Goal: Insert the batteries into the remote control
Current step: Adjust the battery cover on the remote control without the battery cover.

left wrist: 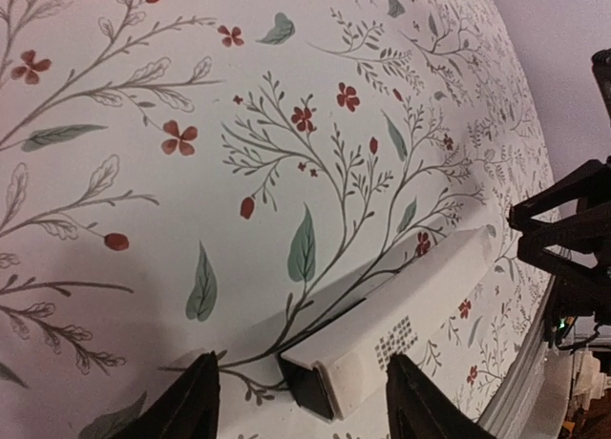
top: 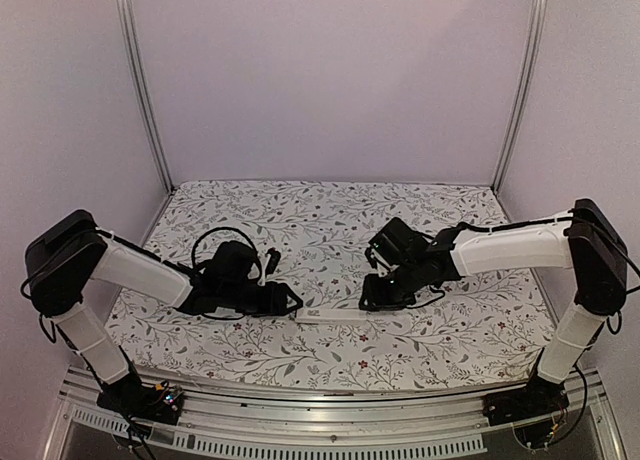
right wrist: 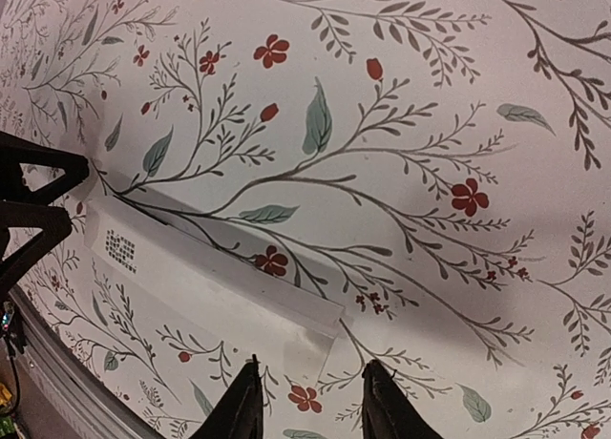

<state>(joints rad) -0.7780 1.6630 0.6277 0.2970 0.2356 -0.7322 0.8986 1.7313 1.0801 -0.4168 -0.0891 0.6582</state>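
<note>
Well, the remote control [top: 330, 315] lies flat on the flowered cloth [top: 300, 220], near the front edge and about midway across, running left to right with an arm at each end. At its left end the left gripper [left wrist: 304, 391] has its fingers spread to either side of the bar, one finger close against it and the other with a clear gap, so nothing is clamped. At the right end the right gripper [right wrist: 307, 396] hangs by the corner, fingers parted with the bar's tip showing between them. Here's the worry: if the left one closes from that lopsided stance, the closer finger should hit first and skid or swivel the bar. It's a slim, hard, smooth white box with square edges, sitting on soft printed fabric that could slide or bunch under a low fingertip. The right fingers might well nip cloth instead of plastic. The two black claws also face each other with only the remote between them, so a shove from one could drive it into the other. A small grid of dark dots [left wrist: 396, 336] marks the top near the left end. The batteries aren't to be seen in any view, so loading looks some way off.
</note>
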